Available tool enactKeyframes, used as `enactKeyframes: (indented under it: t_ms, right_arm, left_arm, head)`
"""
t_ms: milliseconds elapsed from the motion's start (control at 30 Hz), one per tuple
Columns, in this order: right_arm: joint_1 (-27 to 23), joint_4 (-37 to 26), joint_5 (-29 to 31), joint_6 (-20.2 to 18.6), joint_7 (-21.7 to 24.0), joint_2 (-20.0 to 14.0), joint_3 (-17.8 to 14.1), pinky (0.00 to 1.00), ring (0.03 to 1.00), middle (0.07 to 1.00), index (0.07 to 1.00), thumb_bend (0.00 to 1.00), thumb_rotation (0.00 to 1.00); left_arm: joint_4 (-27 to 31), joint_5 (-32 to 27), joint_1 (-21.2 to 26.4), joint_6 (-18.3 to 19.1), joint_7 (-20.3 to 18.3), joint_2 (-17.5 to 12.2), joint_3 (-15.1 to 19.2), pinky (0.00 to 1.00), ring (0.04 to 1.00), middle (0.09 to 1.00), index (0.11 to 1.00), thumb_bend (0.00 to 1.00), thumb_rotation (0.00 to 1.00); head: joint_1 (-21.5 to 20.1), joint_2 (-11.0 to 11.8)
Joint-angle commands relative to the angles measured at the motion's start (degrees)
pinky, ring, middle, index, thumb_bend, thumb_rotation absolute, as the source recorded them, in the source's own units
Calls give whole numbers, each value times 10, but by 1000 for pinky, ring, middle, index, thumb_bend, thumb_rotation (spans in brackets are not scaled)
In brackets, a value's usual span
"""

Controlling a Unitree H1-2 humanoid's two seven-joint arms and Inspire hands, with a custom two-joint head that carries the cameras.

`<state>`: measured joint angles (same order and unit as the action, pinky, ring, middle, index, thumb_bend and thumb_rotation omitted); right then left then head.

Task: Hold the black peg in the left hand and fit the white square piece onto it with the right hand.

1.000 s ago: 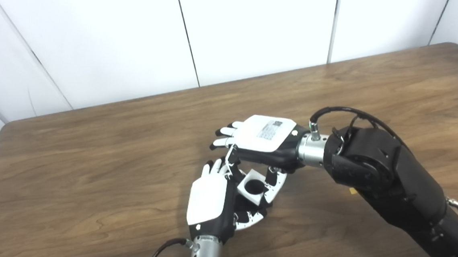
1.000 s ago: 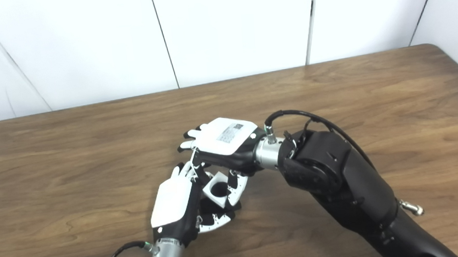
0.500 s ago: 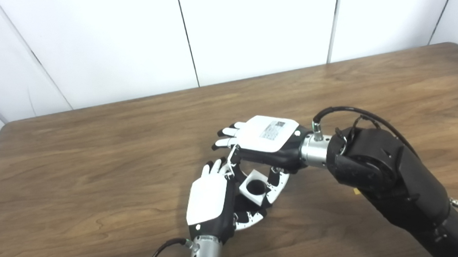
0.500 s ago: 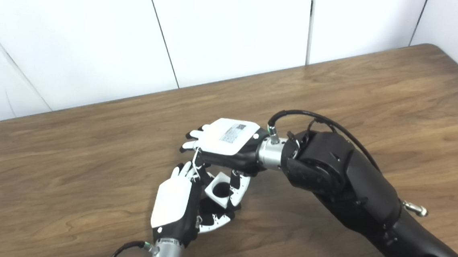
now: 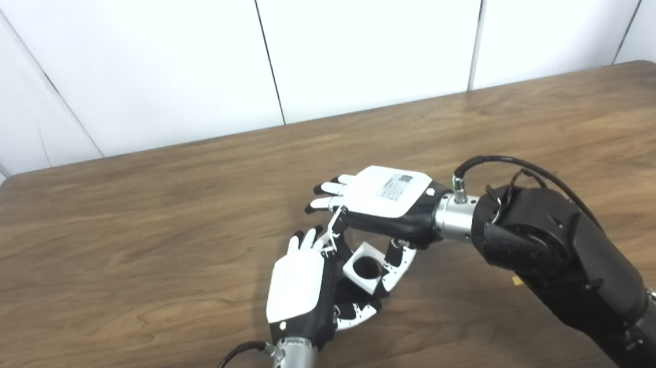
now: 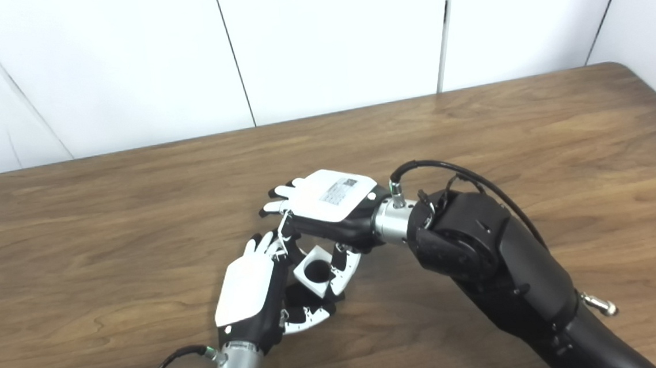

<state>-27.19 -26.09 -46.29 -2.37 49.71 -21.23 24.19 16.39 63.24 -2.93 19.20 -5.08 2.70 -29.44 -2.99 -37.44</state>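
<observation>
The white square piece point(image 5: 364, 267), with a round dark hole in its middle, sits low at the centre of the table point(image 5: 106, 234), tilted, between my two hands. My right hand point(image 5: 384, 200) reaches in from the right, palm down. Its thumb point(image 5: 395, 260) and a bent finger point(image 5: 331, 234) pinch the piece from either side, and its other fingers stretch out to the left. My left hand point(image 5: 301, 292) rises from the bottom edge, fingers curled under the piece around a dark shape point(image 6: 296, 297). That shape appears to be the black peg, mostly hidden.
The brown wooden table runs back to white wall panels point(image 5: 352, 38). A small yellow bit point(image 5: 516, 280) shows at the edge of the right forearm point(image 5: 558, 254). A black cable point(image 5: 505, 163) loops over the right wrist.
The right arm and hand have drifted slightly to the right. The white piece and the left hand have stayed almost in place.
</observation>
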Motion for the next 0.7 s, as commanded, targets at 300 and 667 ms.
enactKeyframes:
  t_ms: [300, 667]
  right_arm:
    - [-5, 10, 1, 10, -17, -14, -5, 1000, 1000, 939, 492, 524, 155]
    - [-11, 13, -3, 8, -18, -9, -2, 1000, 1000, 945, 491, 524, 156]
  left_arm:
    - [7, 11, -12, 1, -13, 2, -11, 999, 953, 874, 493, 523, 76]
    - [-2, 9, -13, -3, -7, 6, -19, 983, 956, 874, 492, 523, 75]
  head:
    - [1, -2]
    - [4, -3]
